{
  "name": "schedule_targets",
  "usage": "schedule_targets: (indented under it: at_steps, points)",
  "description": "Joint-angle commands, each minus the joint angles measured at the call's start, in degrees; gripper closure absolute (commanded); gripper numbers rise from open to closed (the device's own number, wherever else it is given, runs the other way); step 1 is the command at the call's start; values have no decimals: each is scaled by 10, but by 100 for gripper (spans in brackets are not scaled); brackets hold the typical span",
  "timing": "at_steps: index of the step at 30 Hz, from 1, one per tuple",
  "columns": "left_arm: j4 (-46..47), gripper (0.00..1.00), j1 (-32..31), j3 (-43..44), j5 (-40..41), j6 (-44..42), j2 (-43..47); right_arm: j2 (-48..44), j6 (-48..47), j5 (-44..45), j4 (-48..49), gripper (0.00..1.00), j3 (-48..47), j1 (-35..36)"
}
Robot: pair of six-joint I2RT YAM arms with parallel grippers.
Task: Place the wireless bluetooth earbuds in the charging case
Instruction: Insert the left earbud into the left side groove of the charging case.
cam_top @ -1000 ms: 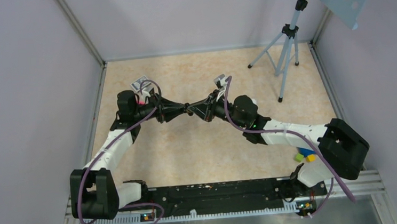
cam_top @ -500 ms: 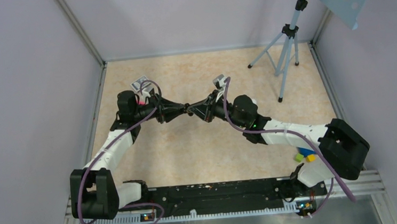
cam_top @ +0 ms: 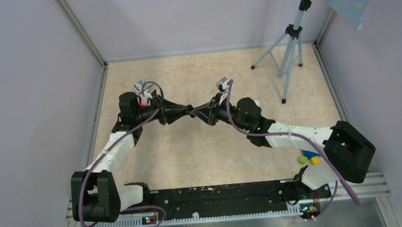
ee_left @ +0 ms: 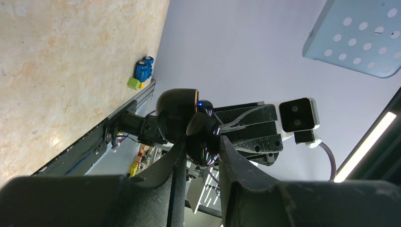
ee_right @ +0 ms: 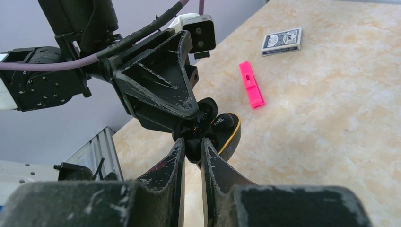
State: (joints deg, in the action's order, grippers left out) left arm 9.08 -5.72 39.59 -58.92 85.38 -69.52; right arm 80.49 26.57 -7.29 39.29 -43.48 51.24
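Note:
The charging case [ee_left: 202, 138] is glossy black with a gold rim, not white, and its lid [ee_left: 176, 111] stands open. My left gripper [ee_left: 201, 156] is shut on the case and holds it in the air above the table's middle. My right gripper [ee_right: 192, 152] faces it tip to tip and is shut on a small black earbud [ee_right: 192, 147], pressed against the case's open inside [ee_right: 226, 134]. In the top view the left gripper [cam_top: 188, 111] and right gripper [cam_top: 196, 112] meet, and the case and earbud are too small to make out. I cannot single out a second earbud.
A pink bar [ee_right: 250, 85] and a card box [ee_right: 282, 41] lie on the table behind the left arm. A tripod [cam_top: 290, 57] stands at the back right under a perforated board [ee_left: 359, 38]. Coloured blocks [cam_top: 308, 158] lie by the right arm's base.
The right arm has shifted very slightly. Both grippers stay tip to tip with the same grips.

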Motion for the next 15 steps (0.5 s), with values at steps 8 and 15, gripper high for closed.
schedule_targets:
  at_steps: [8,15]
  points:
    - [49,100,-1,-5,-22,-8,16,-29,-8,34,-83,69,-18,4]
    - [40,100,-1,-2,-24,-25,14,-66,-21,54,-118,54,-31,4]
